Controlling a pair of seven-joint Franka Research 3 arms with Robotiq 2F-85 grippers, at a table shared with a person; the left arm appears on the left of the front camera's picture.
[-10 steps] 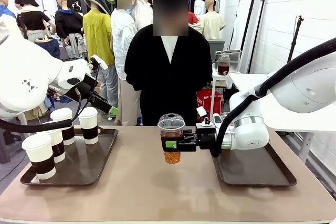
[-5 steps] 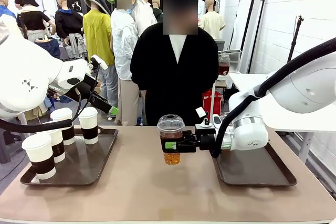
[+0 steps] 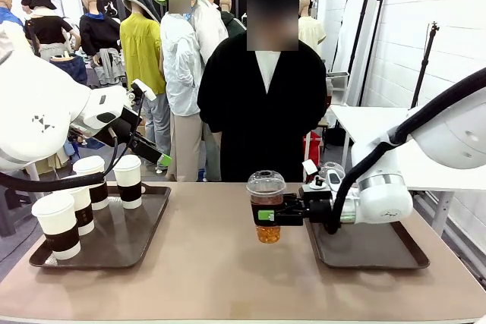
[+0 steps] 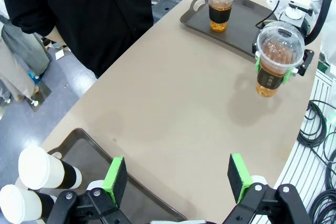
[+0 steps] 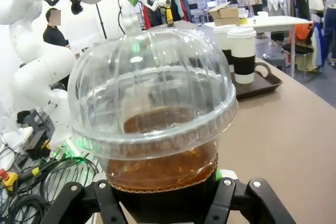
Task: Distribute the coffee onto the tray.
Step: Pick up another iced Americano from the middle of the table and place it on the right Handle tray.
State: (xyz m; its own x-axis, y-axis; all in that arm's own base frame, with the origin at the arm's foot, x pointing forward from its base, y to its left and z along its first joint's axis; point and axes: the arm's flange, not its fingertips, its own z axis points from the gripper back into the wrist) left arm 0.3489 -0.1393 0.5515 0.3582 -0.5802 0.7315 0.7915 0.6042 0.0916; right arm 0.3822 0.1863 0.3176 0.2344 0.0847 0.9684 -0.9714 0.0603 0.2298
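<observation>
My right gripper (image 3: 265, 216) is shut on a clear dome-lidded cup (image 3: 266, 185) of amber drink, held just above the table near the left edge of the right tray (image 3: 380, 257). Up close, that cup (image 5: 157, 119) sits between the right fingers. A second clear cup (image 4: 220, 9) stands on the right tray (image 4: 247, 22), and its lid (image 3: 332, 174) peeks from behind the right wrist. Several white paper cups with brown sleeves (image 3: 127, 180) stand on the left tray (image 3: 114, 244). My left gripper (image 3: 156, 153) hangs open above that tray, pads (image 4: 115, 179) wide apart and empty.
A person in black (image 3: 266, 111) stands at the far edge of the table, one hand partly in sight. Bare tabletop (image 3: 205, 263) lies between the two trays. Cables (image 4: 317, 129) hang past the table's edge in the left wrist view.
My right gripper has carried the clear cup to the right, toward the right tray. The person has stepped to the right. The left arm has not moved.
</observation>
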